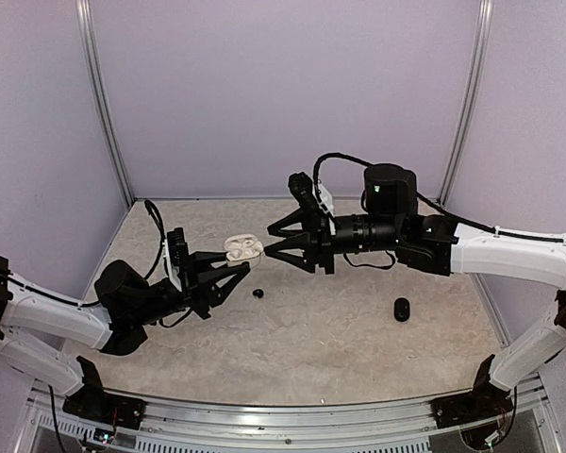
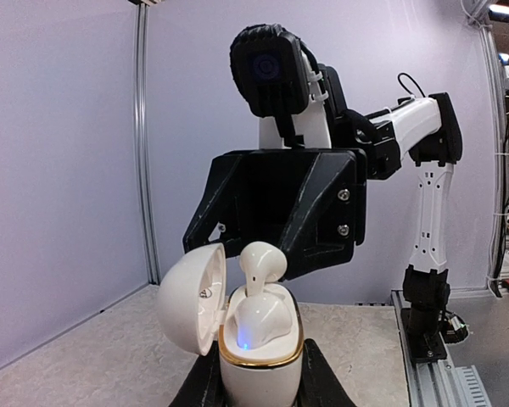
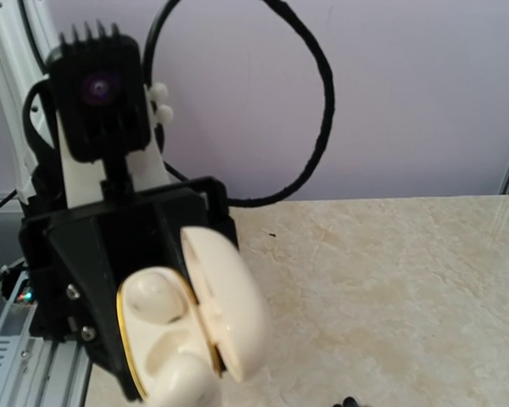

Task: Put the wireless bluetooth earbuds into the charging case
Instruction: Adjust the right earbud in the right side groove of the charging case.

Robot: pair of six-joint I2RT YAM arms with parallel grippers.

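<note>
Open white charging case [image 2: 259, 356], earbud [image 2: 263, 263] upright inside, clamped in left gripper [image 1: 245, 259]; right gripper [image 1: 267, 243] just beside, part open, not gripping.

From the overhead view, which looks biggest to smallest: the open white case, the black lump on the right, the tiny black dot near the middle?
1. white case, though it is held raised, nearer the camera, which may flatter it.
2. black lump, clearly smaller.
3. tiny black dot, plainly the smallest.
</note>
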